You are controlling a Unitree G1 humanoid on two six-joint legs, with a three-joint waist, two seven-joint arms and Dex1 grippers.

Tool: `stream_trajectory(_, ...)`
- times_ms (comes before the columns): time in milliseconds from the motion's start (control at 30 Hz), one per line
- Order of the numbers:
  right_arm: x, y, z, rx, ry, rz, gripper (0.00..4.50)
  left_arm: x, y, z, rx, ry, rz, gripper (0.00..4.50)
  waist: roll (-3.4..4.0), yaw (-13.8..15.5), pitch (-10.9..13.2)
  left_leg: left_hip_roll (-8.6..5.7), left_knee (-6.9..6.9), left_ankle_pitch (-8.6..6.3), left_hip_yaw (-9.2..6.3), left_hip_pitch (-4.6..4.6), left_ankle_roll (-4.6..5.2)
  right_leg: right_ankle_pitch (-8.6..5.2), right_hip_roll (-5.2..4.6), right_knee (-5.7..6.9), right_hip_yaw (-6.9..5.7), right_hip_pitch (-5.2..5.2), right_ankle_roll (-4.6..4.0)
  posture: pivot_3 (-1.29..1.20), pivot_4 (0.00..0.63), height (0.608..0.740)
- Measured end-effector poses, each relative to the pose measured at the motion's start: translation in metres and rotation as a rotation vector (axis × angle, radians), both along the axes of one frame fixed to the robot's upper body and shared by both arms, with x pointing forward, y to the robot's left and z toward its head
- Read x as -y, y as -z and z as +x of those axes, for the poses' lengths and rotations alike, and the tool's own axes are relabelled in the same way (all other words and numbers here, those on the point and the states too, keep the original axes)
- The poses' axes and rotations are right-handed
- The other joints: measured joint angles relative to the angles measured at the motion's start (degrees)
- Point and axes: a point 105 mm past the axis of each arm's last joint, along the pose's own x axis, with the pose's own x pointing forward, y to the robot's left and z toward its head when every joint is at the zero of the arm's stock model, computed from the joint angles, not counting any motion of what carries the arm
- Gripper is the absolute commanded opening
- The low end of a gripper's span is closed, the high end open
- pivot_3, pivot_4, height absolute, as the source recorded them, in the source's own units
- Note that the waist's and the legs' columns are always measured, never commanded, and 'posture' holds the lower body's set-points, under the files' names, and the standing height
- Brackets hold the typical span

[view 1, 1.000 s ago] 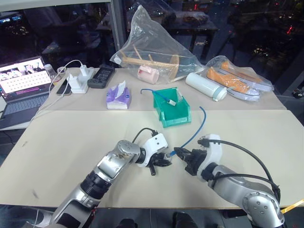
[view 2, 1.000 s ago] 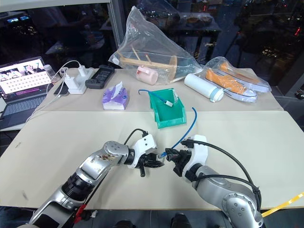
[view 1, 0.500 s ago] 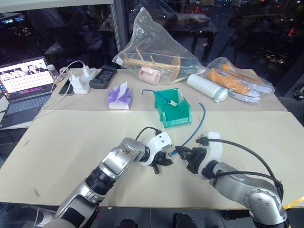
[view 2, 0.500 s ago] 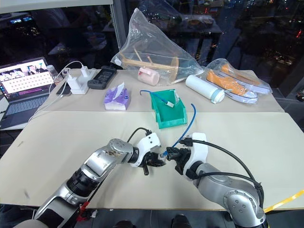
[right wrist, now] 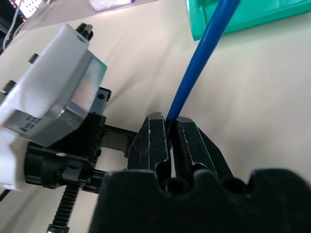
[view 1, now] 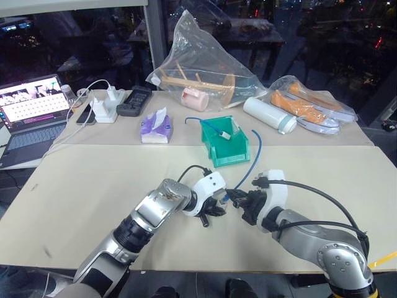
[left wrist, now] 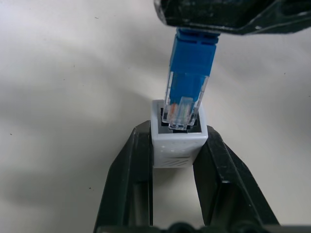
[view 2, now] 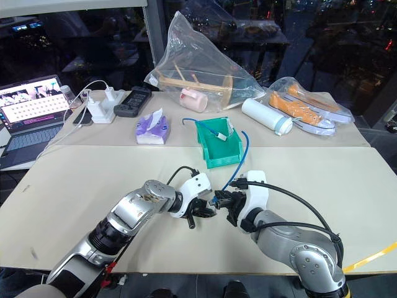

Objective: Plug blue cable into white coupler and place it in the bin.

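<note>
My left gripper [left wrist: 175, 145] is shut on the white coupler [left wrist: 178, 143], its socket facing away from the wrist. The blue cable's clear plug [left wrist: 183, 104] sits with its tip in that socket. My right gripper [right wrist: 168, 130] is shut on the blue cable [right wrist: 199, 63] just behind the plug. In the head views both grippers meet above the table's front middle, left gripper [view 1: 214, 208] and right gripper [view 1: 239, 202] tip to tip, and the blue cable [view 1: 255, 162] arcs up behind them. The teal bin [view 1: 226, 145] stands just beyond, with another blue cable end inside.
At the back are a laptop [view 1: 31, 107], a white power adapter [view 1: 105, 105], a black remote [view 1: 134, 100], a purple tissue pack [view 1: 156, 125], a clear bag [view 1: 201, 65], a white bottle [view 1: 269, 114] and bagged orange shoes [view 1: 307, 104].
Both grippers have kept their place; the wrists have turned slightly. The free end of the blue cable has swung to the left, closer to the bin.
</note>
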Motion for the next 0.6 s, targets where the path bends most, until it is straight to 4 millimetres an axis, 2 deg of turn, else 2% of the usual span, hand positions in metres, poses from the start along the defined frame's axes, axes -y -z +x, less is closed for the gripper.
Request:
stream_trajectory(200,-0.0049,-0.0018,-0.0017,-0.006,-0.015,0.036,0.00,0.0005,0.0007,-0.0007,-0.009,-0.003,0.000,0.66,-0.01,0.0,0.0,0.00,0.00,0.00,0.00,0.00,0.00,0.00,0.00,0.00,0.00,0.00,0.00,0.00,0.150,0.740)
stream_trajectory(600,-0.0027,0.0020,-0.0050,-0.027,-0.012,0.045,0.00,0.0007,0.0004,-0.0005,0.001,-0.011,0.006,0.66,-0.07,0.0,-0.2,0.00,-0.02,0.00,0.00,0.01,0.00,-0.01,0.00,-0.01,0.00,0.01,0.00,0.00,0.150,0.740)
